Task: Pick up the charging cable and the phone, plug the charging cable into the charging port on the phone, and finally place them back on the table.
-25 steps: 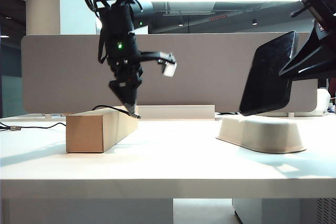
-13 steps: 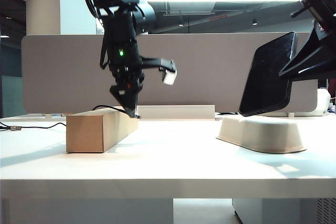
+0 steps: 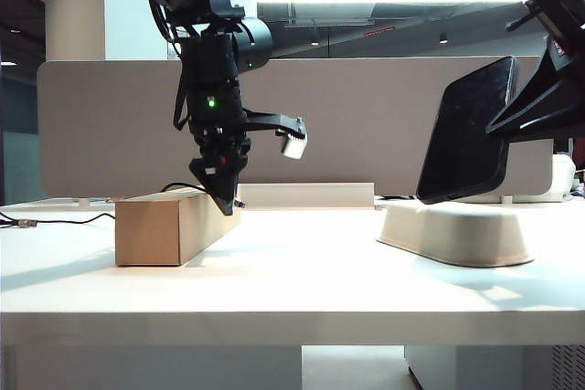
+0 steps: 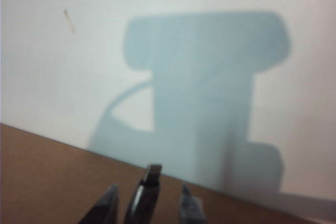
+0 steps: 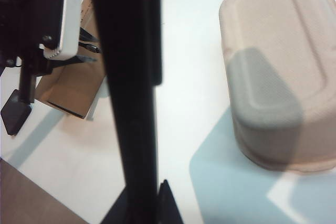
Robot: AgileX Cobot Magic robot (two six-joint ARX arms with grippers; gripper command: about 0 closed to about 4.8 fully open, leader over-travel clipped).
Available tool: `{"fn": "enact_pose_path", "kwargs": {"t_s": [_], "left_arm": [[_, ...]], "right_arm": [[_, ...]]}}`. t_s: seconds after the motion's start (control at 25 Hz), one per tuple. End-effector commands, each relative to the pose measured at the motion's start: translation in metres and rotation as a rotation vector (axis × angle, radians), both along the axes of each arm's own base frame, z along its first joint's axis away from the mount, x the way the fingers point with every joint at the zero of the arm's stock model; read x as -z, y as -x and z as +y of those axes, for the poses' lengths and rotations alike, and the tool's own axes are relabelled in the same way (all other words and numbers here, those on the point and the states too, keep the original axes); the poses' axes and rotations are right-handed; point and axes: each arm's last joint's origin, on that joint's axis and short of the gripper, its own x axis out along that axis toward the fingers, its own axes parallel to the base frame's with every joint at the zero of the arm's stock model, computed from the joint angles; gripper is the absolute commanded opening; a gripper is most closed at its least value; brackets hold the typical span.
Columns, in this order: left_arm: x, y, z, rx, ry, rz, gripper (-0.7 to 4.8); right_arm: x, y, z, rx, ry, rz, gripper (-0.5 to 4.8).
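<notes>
Cable end first: the charging cable [image 4: 147, 192] shows its connector tip between the left gripper [image 4: 148, 203] fingers, which are closing on the plug over the top of the brown box [image 3: 174, 224]. In the exterior view the black cord trails back from the box top toward the left across the table [image 3: 292, 280]. The phone [image 3: 466, 130] is held up in the air on the right, tilted and nearly upright above the beige tray [image 3: 457, 230] — clamped at its edge by the right gripper [image 5: 140, 203], as the right wrist view shows.

Progress, as judged from these views: the phone is lifted and the cable is being grasped, though the plug has not yet left the box. Bringing the connector across to the charging port, mating the two and setting both back on the table are all left to do — the port itself cannot be made out.
</notes>
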Motion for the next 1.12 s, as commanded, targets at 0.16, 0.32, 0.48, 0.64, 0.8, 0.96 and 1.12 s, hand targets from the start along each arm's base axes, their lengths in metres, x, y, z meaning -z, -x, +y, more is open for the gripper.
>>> {"fn": "enact_pose_path", "kwargs": {"t_s": [0.16,0.32,0.48,0.64,0.8,0.96,1.12], "left_arm": [[0.0047,-0.0014,-0.0034,0.008,-0.005,-0.002,1.06],[0.0046,-0.0017,-0.0024,-0.006,-0.034,-0.015,0.56],[0.0046,-0.0018,-0.0022,-0.010,-0.041,-0.019,0.53],[0.0046,-0.0018,-0.0022,-0.010,-0.040,-0.019,0.43],[0.0045,-0.0018,-0.0023,-0.016,-0.035,-0.017,0.19],[0.0047,-0.0002,-0.0050,-0.029,-0.027,-0.014,0.20],[0.0046,0.0017,-0.0089,-0.011,-0.005,-0.004,0.01]], "right_arm": [[-0.0069,-0.0014,0.0007,-0.017,-0.005,-0.056,-0.04],[-0.0070,-0.0015,0.0007,-0.017,-0.005,-0.057,-0.04],[-0.0070,-0.0015,0.0007,-0.017,-0.004,-0.057,-0.04],[-0.0070,-0.0015,0.0007,-0.017,-0.004,-0.057,-0.04],[-0.0070,-0.0015,0.0007,-0.016,-0.004,-0.057,-0.04],[-0.0070,-0.0015,0.0007,-0.016,-0.004,-0.057,-0.04],[-0.0070,-0.0015,0.0007,-0.016,-0.004,-0.057,-0.04]]}}
